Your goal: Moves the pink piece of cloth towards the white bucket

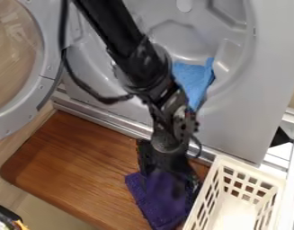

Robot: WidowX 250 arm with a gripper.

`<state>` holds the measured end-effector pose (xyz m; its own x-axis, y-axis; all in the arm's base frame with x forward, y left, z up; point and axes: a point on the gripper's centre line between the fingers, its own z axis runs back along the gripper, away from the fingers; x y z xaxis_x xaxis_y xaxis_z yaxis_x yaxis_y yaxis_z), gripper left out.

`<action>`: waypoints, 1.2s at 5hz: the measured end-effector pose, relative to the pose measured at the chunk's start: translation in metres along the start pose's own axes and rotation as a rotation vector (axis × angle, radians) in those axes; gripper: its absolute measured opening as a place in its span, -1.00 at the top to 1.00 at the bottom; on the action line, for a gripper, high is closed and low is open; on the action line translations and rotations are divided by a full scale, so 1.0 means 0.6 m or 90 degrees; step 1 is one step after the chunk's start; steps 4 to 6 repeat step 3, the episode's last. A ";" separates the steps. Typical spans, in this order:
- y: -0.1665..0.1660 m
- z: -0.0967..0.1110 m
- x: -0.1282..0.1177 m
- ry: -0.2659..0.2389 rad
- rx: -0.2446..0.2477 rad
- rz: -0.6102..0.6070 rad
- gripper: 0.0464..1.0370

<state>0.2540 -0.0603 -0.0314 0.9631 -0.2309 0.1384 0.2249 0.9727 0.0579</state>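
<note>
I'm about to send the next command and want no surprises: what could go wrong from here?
The gripper is right over the purple cloth, so an uneven grasp could let it slip. The white basket stands close beside the cloth; a low sideways move might bump its slotted wall. The cable loops near the open door and could snag.

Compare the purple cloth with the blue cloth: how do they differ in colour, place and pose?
Colour: the purple cloth is dark, the blue cloth lighter.
Place: the purple cloth is on the wooden surface beside the white basket; the blue cloth is at the machine's round opening.
Pose: the purple cloth lies fairly spread out, while the blue cloth looks bunched and draped.
Shared: both are partly hidden, the purple one by the gripper.
</note>
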 end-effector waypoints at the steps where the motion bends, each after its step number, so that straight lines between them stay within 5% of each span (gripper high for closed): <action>1: 0.010 0.048 0.013 -0.027 0.021 0.003 -0.93; 2: 0.010 0.089 0.021 -0.058 0.023 0.015 -0.93; 3: 0.002 0.133 0.018 -0.082 -0.006 0.037 -0.93; 6: 0.002 0.133 0.018 -0.082 -0.006 0.037 -0.93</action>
